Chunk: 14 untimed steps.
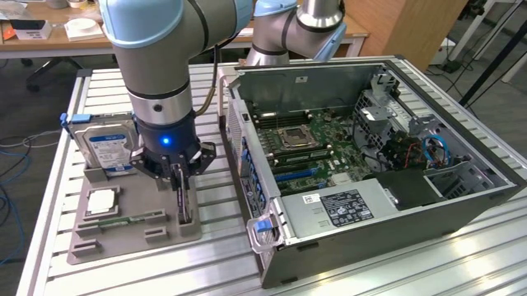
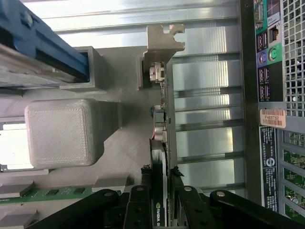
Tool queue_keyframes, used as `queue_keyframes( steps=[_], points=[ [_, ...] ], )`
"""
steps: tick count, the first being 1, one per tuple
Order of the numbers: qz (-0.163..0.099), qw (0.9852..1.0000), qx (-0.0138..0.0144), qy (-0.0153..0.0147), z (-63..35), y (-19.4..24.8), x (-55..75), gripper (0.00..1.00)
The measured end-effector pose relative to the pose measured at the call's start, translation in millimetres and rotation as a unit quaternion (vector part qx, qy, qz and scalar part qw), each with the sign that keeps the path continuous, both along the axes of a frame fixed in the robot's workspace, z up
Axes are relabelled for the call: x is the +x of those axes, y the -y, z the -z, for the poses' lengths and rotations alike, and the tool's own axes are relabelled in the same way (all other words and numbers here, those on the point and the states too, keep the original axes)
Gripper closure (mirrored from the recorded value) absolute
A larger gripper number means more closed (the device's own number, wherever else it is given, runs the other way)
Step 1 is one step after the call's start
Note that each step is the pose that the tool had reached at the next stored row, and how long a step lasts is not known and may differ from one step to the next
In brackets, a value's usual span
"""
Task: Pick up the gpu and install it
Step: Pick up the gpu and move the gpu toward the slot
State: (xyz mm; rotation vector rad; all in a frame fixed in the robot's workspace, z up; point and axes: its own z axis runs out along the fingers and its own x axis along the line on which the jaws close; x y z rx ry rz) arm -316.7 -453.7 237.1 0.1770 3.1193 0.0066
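The gpu (image 1: 184, 200) stood on edge in the gray holder (image 1: 123, 240), on the exterior view's left of the open computer case (image 1: 387, 203). The tool (image 1: 182, 177) straddled its top edge; the card was clamped. The card looked light, stiff and fragile, best held by its bare edges.

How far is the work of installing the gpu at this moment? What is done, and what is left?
Done: the gripper sits right over the gpu, which stands on edge in the gray holder. In hand: the grasp itself; the card is already clamped. Left: the lift and the install, as the gpu is not yet in the open computer case.
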Motion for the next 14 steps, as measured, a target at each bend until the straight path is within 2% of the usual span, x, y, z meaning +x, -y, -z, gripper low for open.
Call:
queue_keyframes(
  steps=[14],
  points=[
    [0.000,1.0000,0.0000,0.0000,-1.9,0.0,0.0,0.74]
  ],
)
